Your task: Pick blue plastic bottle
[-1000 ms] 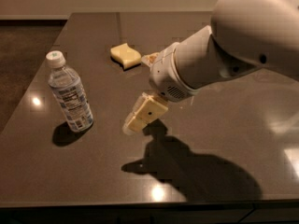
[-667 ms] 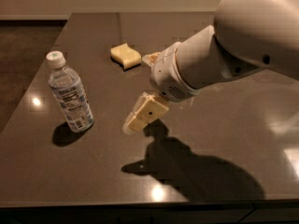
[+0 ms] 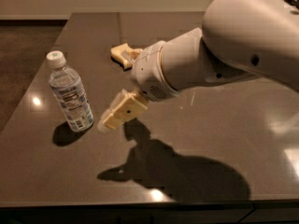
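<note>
1. On the left side of the dark table [image 3: 93, 27], the blue plastic bottle [image 3: 70, 97] stands upright.
2. Gripper [image 3: 109, 88] hovers just right of it, fingers spread wide, so this looks like the approach.
3. Next call: slide left, straddle the body, squeeze.

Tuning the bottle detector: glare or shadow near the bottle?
Camera view: glare spots on the dark table, one just left of the blue plastic bottle. Its shadow pools at its base; the big shadow of the arm falls below the gripper, which hovers right of the bottle.
</note>
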Available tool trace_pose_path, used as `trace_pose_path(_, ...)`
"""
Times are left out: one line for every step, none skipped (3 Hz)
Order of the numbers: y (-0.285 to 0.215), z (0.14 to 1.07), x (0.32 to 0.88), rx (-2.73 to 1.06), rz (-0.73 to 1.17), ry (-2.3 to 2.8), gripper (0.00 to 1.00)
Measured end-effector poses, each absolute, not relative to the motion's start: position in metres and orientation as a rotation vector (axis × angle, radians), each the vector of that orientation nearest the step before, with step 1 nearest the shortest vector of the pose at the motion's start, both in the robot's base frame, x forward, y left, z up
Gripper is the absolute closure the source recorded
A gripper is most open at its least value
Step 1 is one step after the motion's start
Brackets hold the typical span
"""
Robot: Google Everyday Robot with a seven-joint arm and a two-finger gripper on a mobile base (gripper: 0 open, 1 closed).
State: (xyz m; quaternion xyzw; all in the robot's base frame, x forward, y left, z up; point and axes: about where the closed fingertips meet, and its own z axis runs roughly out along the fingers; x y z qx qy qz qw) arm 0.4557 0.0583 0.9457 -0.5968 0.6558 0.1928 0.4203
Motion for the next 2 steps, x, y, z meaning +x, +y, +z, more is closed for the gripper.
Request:
trace_pose_path(0.095,0.953,0.464,-1.465,0.547,1.587,0.0)
trace_pose_path(0.115,0.946,0.476,-1.45,0.571,1.596,0.0)
